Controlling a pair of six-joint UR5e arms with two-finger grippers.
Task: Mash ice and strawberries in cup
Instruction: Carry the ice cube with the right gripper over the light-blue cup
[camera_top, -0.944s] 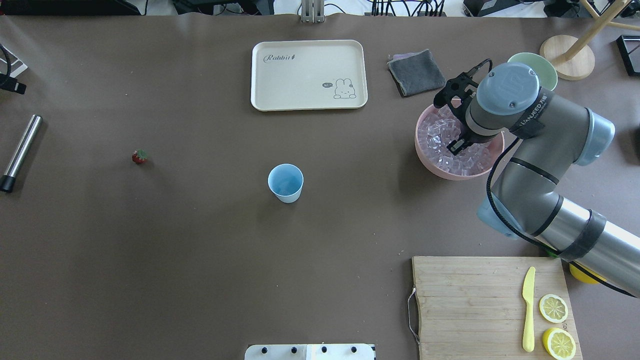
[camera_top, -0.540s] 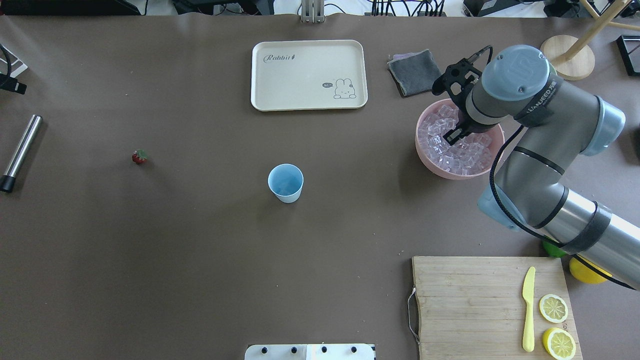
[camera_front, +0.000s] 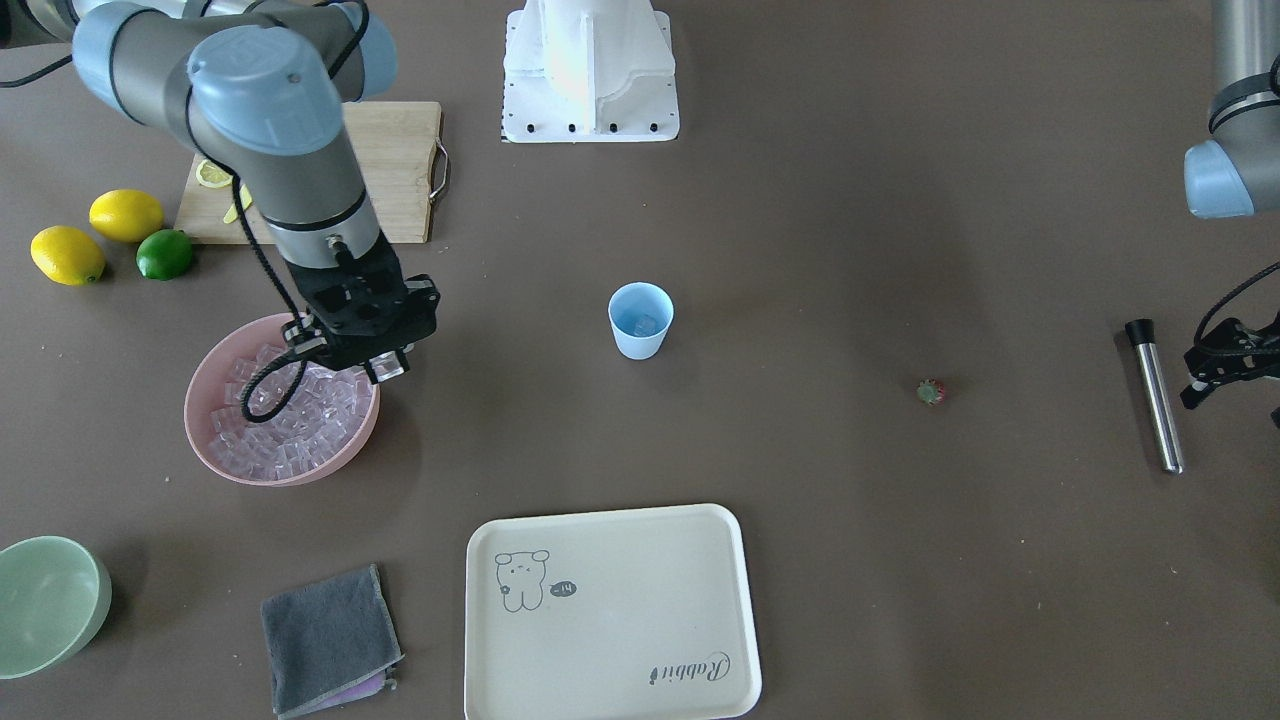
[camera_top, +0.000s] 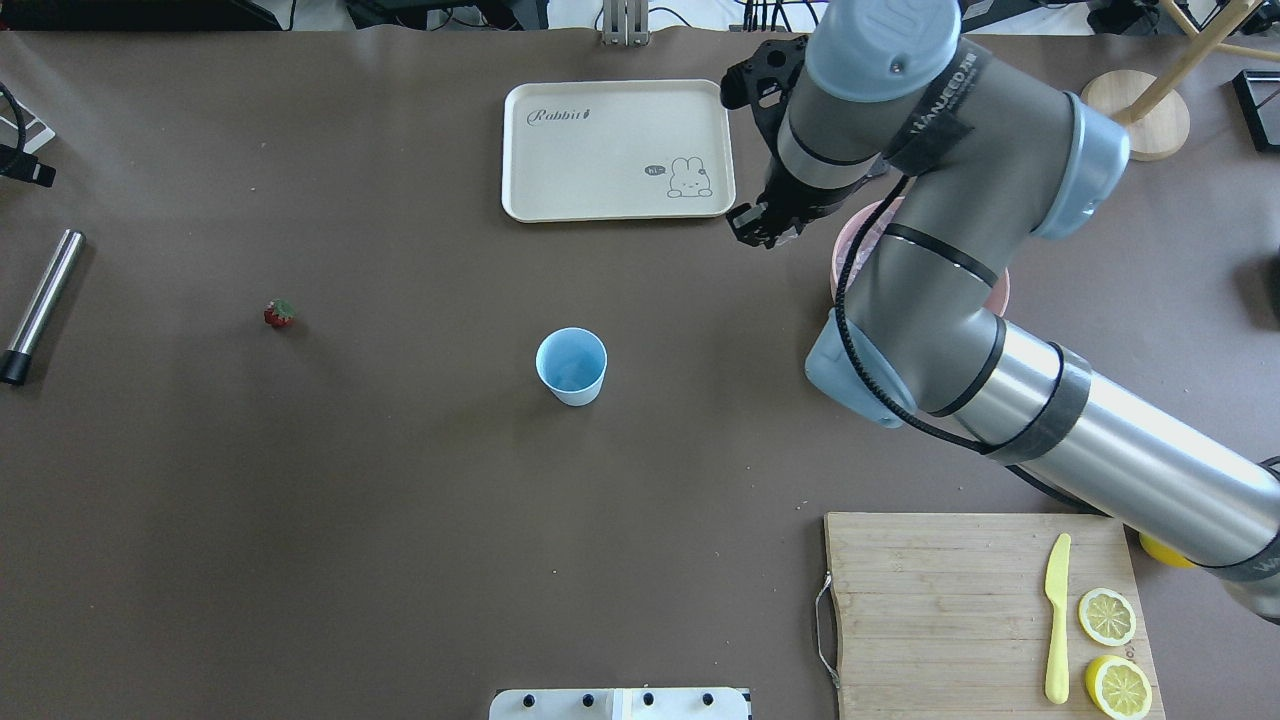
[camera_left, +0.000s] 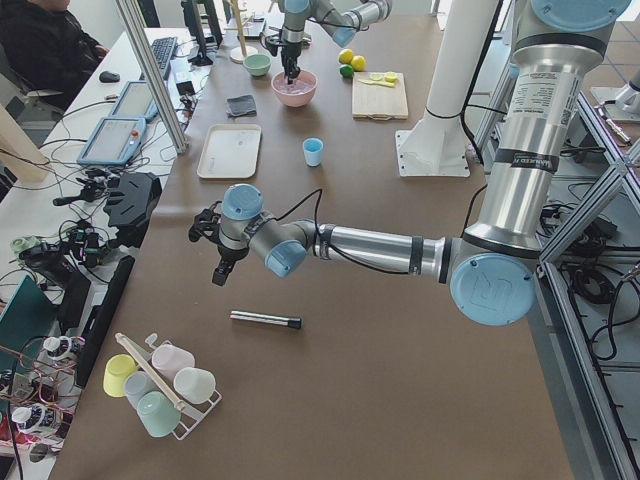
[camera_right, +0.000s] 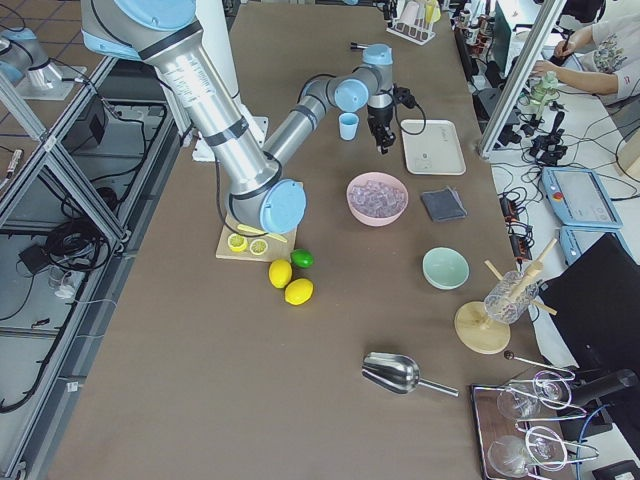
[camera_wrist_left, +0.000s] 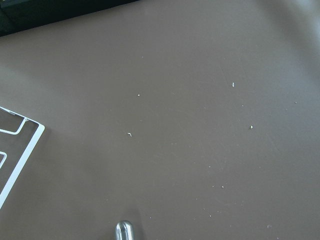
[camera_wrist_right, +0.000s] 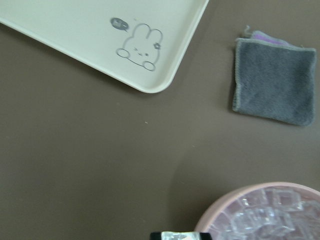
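The light-blue cup (camera_top: 571, 366) stands upright mid-table with one ice cube in it (camera_front: 640, 323). A clear ice cube (camera_front: 386, 369) is held in my right gripper (camera_front: 383, 364), which is shut on it above the pink bowl's (camera_front: 300, 475) inner rim. From overhead that gripper (camera_top: 757, 228) lies between the bowl and the tray. More ice (camera_wrist_right: 265, 215) fills the bowl. The small red strawberry (camera_top: 279, 314) lies alone far to the cup's left. My left gripper (camera_left: 218, 275) hovers near the steel muddler (camera_top: 40, 305); its jaws stand wide open.
A cream rabbit tray (camera_top: 617, 150) lies beyond the cup, a grey cloth (camera_wrist_right: 275, 95) beside it. A green bowl (camera_front: 45, 600) sits past the pink bowl. The cutting board (camera_top: 950, 610) holds lemon halves and a yellow knife; lemons and a lime (camera_front: 165, 254) lie nearby.
My right gripper has risen out of the pink bowl and swung left toward the tray, carrying an ice cube. Cup and strawberry have not moved.
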